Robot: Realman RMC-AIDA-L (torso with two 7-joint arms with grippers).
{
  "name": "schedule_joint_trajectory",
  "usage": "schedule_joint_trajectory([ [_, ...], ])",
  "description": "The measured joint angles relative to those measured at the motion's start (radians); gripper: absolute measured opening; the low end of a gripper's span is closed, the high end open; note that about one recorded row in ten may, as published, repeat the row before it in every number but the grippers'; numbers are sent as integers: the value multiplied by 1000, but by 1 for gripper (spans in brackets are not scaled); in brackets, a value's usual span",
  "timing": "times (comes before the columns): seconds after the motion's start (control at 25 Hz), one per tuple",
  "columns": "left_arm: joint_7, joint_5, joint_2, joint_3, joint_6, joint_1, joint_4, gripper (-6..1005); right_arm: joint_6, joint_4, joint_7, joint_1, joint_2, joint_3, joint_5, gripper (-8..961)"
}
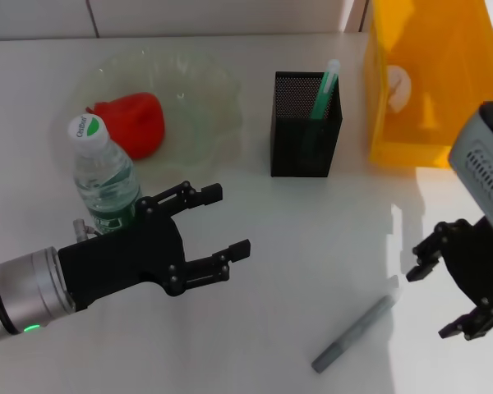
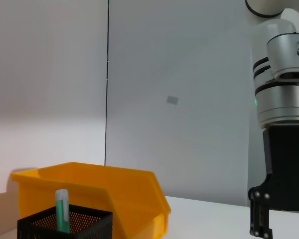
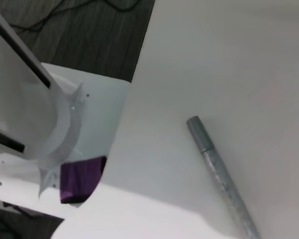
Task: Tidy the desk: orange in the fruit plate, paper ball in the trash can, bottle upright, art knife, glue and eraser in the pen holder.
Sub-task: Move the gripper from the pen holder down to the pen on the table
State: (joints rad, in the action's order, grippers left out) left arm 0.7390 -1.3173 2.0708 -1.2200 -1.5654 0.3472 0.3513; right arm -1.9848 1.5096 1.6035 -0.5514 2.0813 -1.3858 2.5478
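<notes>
Looking down from the head view, the left gripper (image 1: 218, 226) hovers with fingers spread, just right of the upright bottle (image 1: 103, 176); the orange (image 1: 133, 123) lies in the fruit plate (image 1: 205, 90) at 11 o'clock. The pen holder (image 1: 304, 135) stands at 12 — the trash can (image 1: 431, 82) at 1. The right gripper (image 1: 440, 300) hangs open at 4, near the grey art knife (image 1: 353, 335).

From the left wrist view, pen holder (image 2: 65, 226) fronts trash can (image 2: 114, 199).

From the right wrist view — art knife (image 3: 219, 174) on the table.

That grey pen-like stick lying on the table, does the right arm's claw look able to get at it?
Probably yes. The right claw hangs open just beside the grey stick, which lies alone on bare table with nothing between them.
</notes>
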Motion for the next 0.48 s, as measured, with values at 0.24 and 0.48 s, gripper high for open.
schedule_joint_trajectory([
  [0.24,0,-1,0,-1,14,2,-7,802,75,-64,-36,-51,2,-87,-3,698],
  [0.48,0,-1,2,-1,22,5,-8,802,85,-44,101,-69,1,-66,-9,691],
])
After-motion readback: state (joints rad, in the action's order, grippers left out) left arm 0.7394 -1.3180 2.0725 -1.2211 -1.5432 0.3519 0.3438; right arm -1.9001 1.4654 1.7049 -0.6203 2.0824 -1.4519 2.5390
